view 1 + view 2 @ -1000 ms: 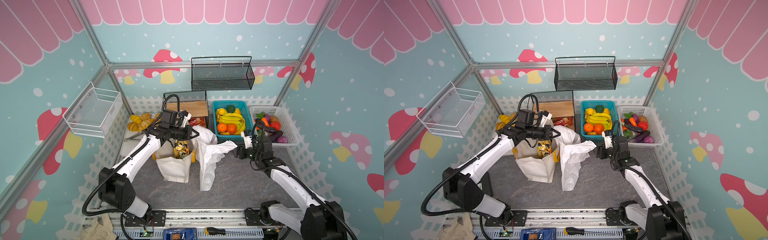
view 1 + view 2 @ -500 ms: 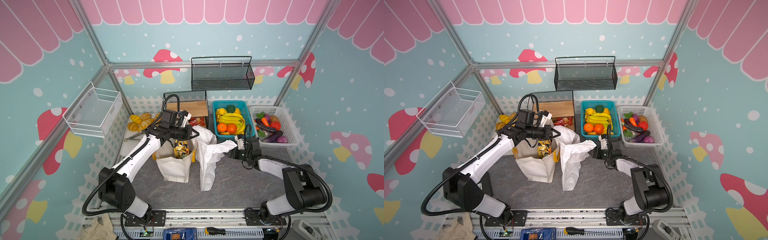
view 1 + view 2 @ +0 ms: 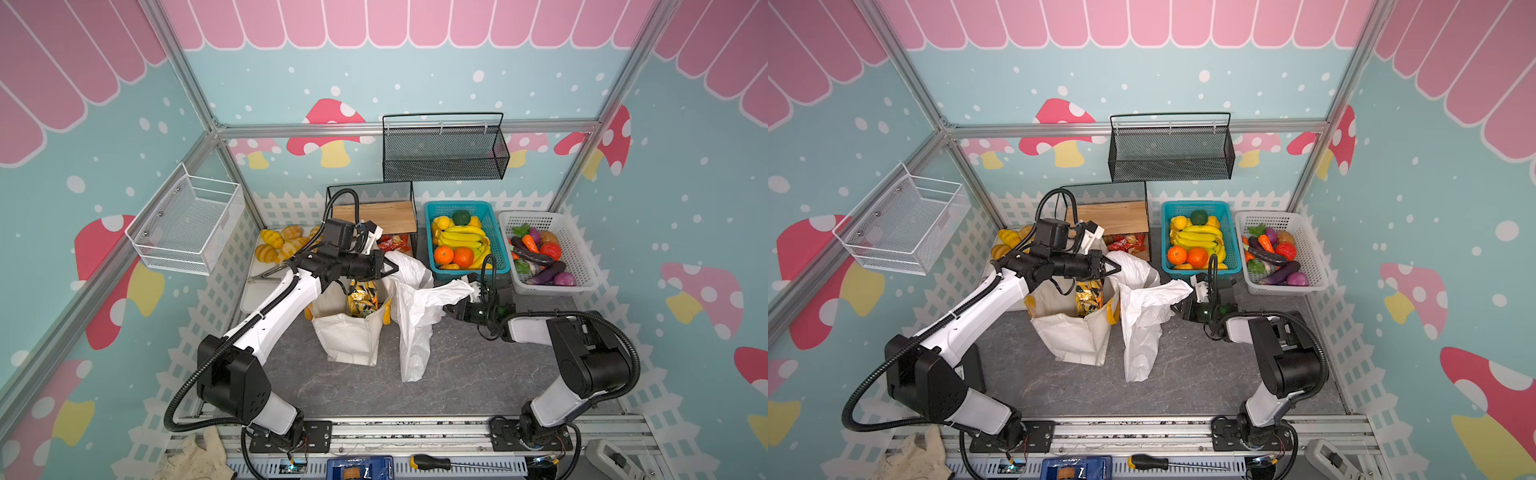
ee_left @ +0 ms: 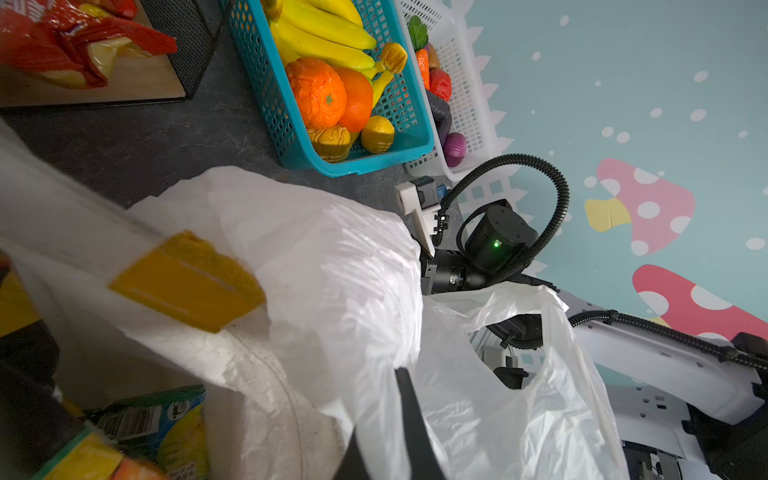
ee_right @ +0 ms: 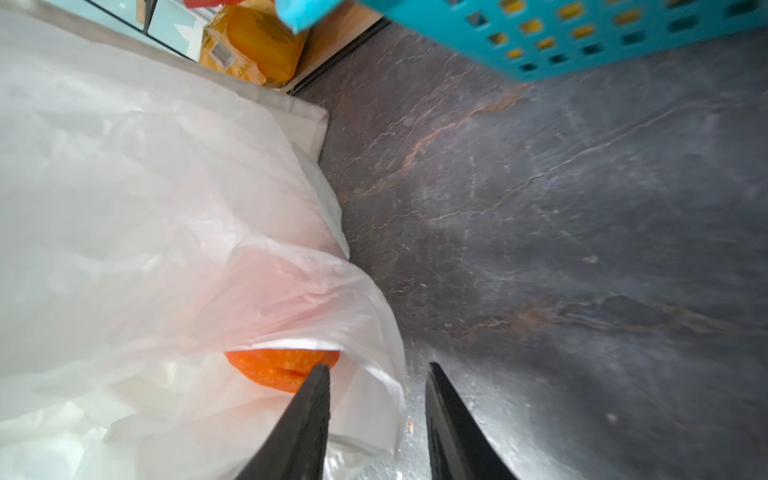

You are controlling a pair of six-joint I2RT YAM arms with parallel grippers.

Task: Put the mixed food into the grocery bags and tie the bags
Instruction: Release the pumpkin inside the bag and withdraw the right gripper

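At mid-table between the two arms, the white plastic carrier bag (image 3: pixel 411 332) stands slack, its upper film draped against the cream canvas tote (image 3: pixel 349 343). The tote stands on its own and holds gold-black snack packets (image 3: pixel 360 300).

**End effectors**
- The left gripper (image 3: pixel 392 267) is clenched on the carrier bag's rim on the tote side and holds that side up.
- The right gripper (image 5: pixel 378 365) has its jaws apart. In the right wrist view the bag's free edge lies in the gap, against one finger (image 5: pixel 311 415), and is not pinched.

**Contents.** An orange toy food item (image 5: pixel 282 368) lies inside the bag mouth, just beyond that finger. Whether it is a pumpkin or a fruit cannot be told.

**Handling (judgement)**
- The film is thin, very light, limp and slick. It has no stiffness and will likely collapse wherever it is unsupported.
- A single layer can slide out of the pads or stretch and tear.
- Grip the gathered rim or a handle loop, where several layers bunch.
- Keep the fingers clear of the orange item, so that only film is clamped.
- The tote is the stiffer, more forgiving bag. Grip it by its yellow-orange handles.
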